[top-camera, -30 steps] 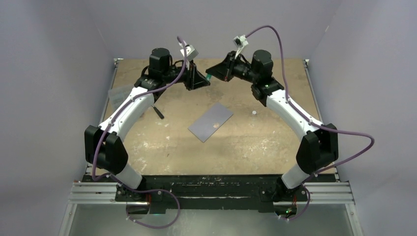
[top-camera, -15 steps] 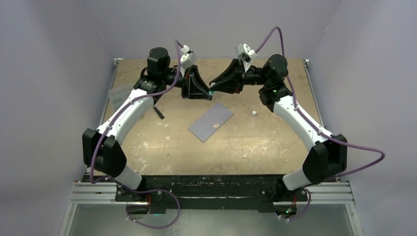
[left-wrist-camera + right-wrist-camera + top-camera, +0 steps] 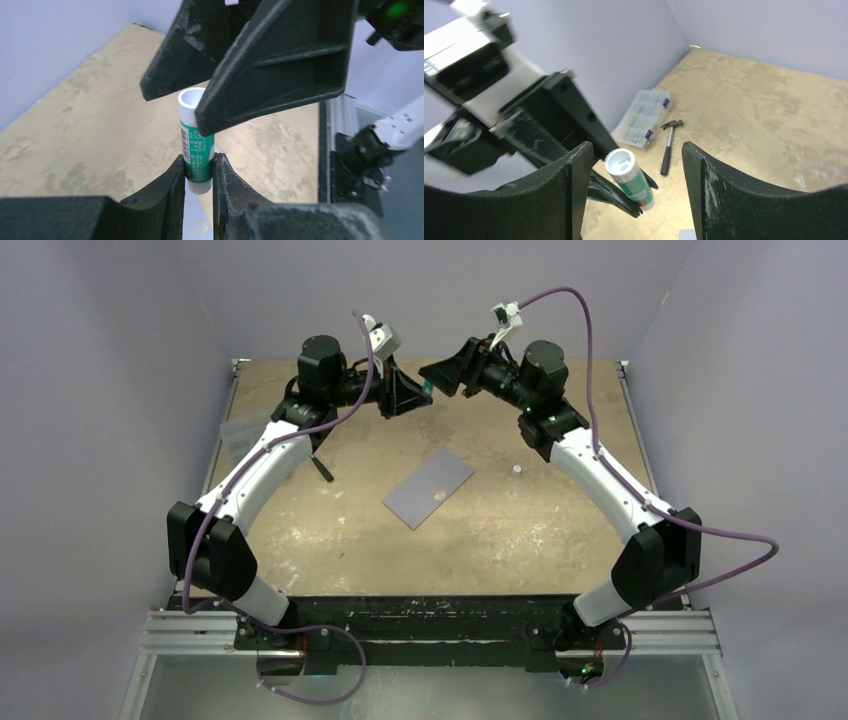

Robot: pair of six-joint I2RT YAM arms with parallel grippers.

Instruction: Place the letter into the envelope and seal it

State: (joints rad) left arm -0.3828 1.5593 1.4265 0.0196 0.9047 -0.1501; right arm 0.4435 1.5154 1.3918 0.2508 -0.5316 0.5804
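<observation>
Envelope (image 3: 430, 488) sealing: steady the glue stick (image 3: 196, 137) in your clamped left gripper (image 3: 199, 165), then centre your wide-open right gripper (image 3: 634, 152) on its top.

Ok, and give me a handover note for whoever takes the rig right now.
Left gripper: shut on the glue stick, raised above the table at its far side.
Right gripper: open, by the stick's top, not gripping it.
Envelope: flat mid-table, no gripper on it. Letter: not in view, possibly inside.
Done: stick looks uncapped.
Left: glue the flap, press it shut; confirm the letter is in first.
</observation>
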